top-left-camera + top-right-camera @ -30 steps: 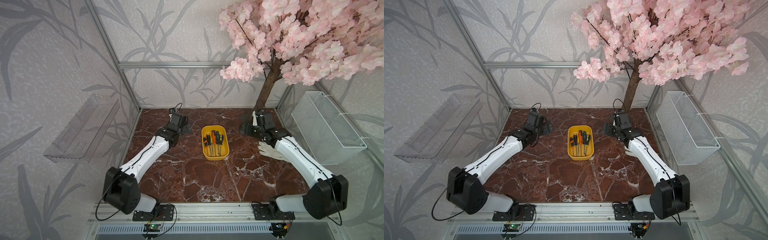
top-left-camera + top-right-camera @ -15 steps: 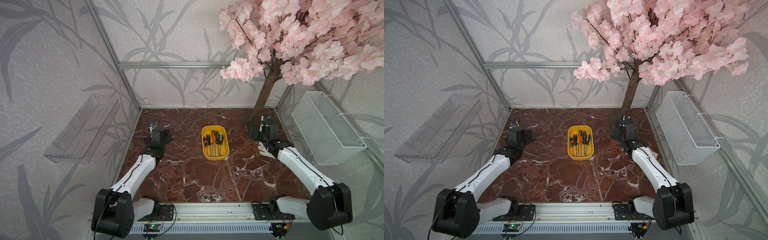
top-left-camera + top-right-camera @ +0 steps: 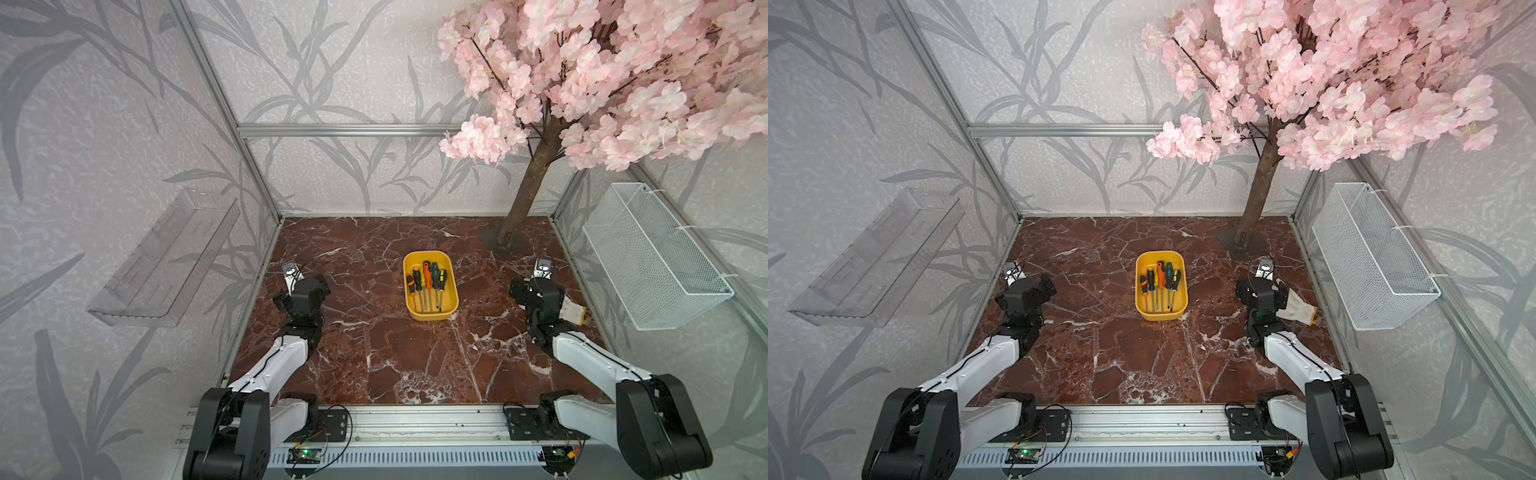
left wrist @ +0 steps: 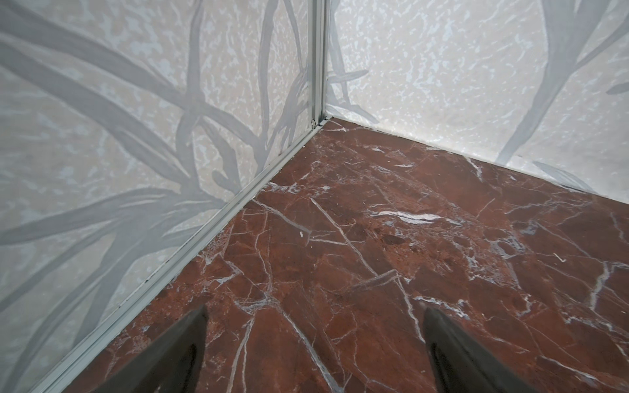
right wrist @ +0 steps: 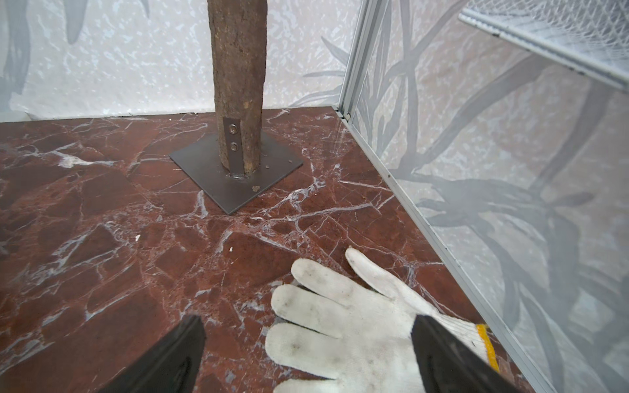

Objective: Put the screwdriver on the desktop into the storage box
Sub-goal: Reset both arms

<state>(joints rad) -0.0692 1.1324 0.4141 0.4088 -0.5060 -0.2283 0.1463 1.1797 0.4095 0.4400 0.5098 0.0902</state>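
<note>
Every screwdriver (image 3: pixel 427 280) I can see lies inside the yellow storage box (image 3: pixel 432 314). They sit side by side, handles toward the back wall and shafts toward the robot. The box sits near the middle of the desktop (image 3: pixel 374 353), and in both top views I find no tool left on the red-brown marble around it.

The left gripper (image 4: pixel 315 308) is out by the left wall. Its jaws are spread wide with nothing between them but bare marble. The right gripper (image 5: pixel 306 318) is well off to the other side, jaws just as wide and gripping nothing. A white work glove (image 5: pixel 340 323) lies on the marble right below and ahead of it, near the metal foot of the tree (image 5: pixel 235 177). The pincer does not touch the glove.

To my eye the putting-away is done and the step in hand is a tidy retreat. To do it well, look over the marble once for a stray tool, including the patches hidden under the arms and the glove. Lift the right arm straight up before swinging it, so a fingertip does not snag the fabric and drag it. Keep both pincers slack and both arms wide of the box, since a nudge could tip the tools back out.
</note>
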